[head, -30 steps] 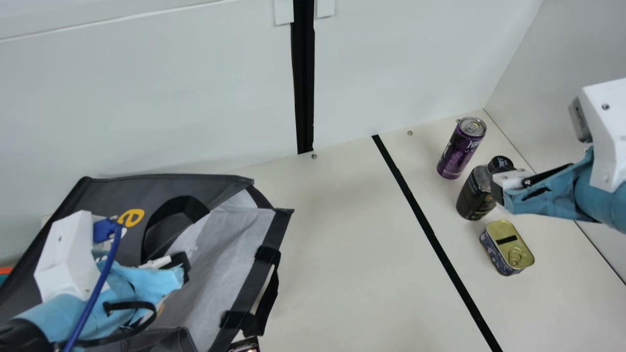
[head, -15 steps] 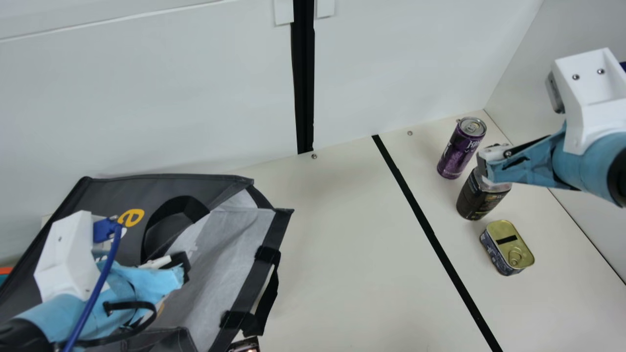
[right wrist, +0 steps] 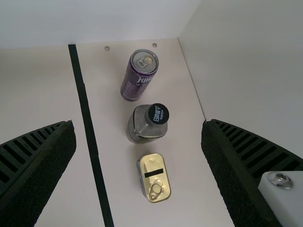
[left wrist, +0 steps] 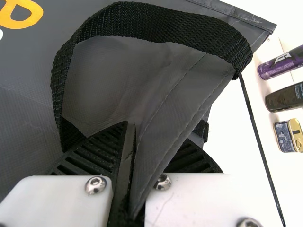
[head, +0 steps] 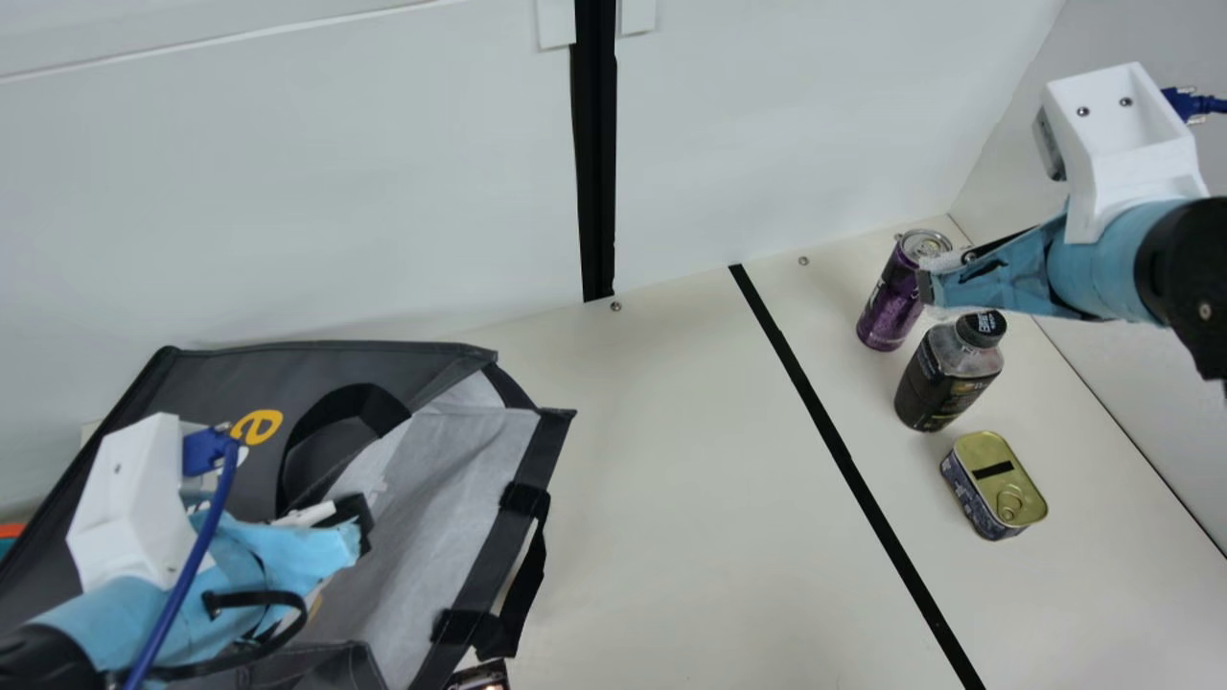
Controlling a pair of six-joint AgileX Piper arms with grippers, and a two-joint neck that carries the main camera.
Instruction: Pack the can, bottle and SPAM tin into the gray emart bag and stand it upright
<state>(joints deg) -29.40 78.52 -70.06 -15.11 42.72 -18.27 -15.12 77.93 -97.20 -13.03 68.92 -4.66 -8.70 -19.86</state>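
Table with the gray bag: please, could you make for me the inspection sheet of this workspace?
surface: cream table, black line across it
job's things: can, bottle and SPAM tin outside the bag; its mouth is open
clutter: dark object, partly cut off, beside the bag
left gripper: shut on the bag's edge
right gripper: open, raised, holding nothing
cables: blue cable at left, main view
surroundings: pale walls

Gray emart bag (head: 230,374) at main view's left, mouth gaping toward right, pale lining exposed. Outside it, well apart, in a row: purple can (head: 890,311), upright; dark, black-capped bottle (head: 944,383), upright; SPAM tin (head: 994,479), flat, gold lid up, sealed.
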